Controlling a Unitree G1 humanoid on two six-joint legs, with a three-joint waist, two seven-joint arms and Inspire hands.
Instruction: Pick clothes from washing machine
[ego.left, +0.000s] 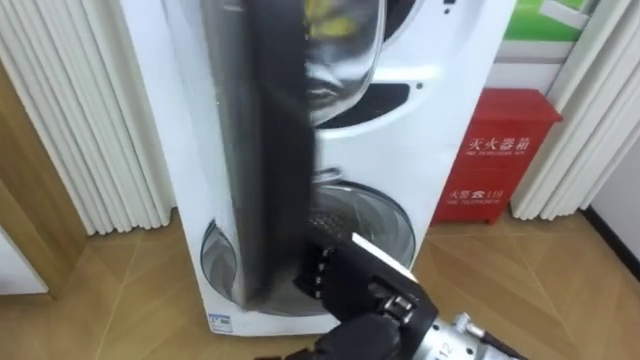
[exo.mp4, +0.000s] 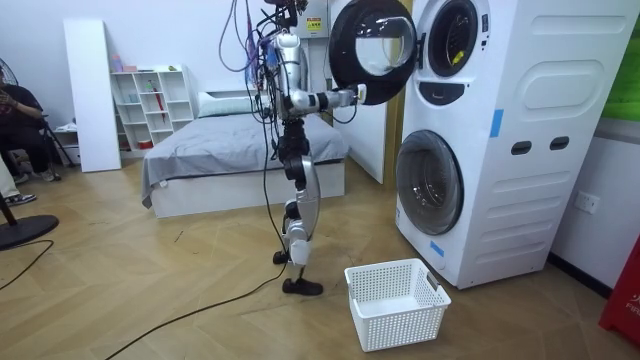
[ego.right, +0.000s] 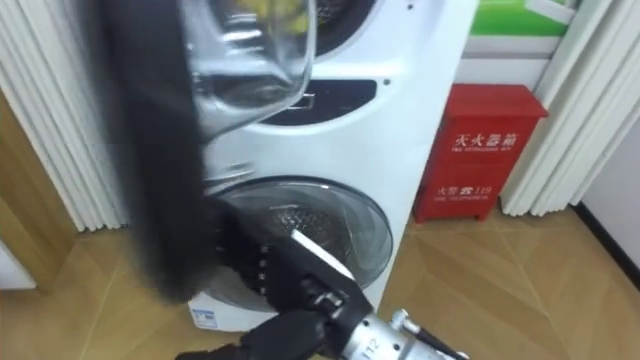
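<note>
I stand before two stacked white washing machines (exo.mp4: 500, 130). The upper machine's round door (ego.left: 270, 140) is swung open toward me, its dark rim edge-on and its glass bowl (ego.left: 340, 60) bulging to the right. Something yellow (ego.left: 325, 12) shows at the top, in or behind the glass. My right hand (ego.left: 345, 275) comes in from the lower right and reaches the door's lower edge, its fingertips hidden against the rim. In the room view that arm stretches out to the open door (exo.mp4: 372, 50). The lower machine's door (ego.right: 300, 240) is closed.
A red cabinet (ego.left: 495, 155) stands on the floor right of the machines. White curtains (ego.left: 90, 120) hang on the left. In the room view a white laundry basket (exo.mp4: 395, 300) sits on the wood floor before the machines, and a bed (exo.mp4: 240, 150) is behind me.
</note>
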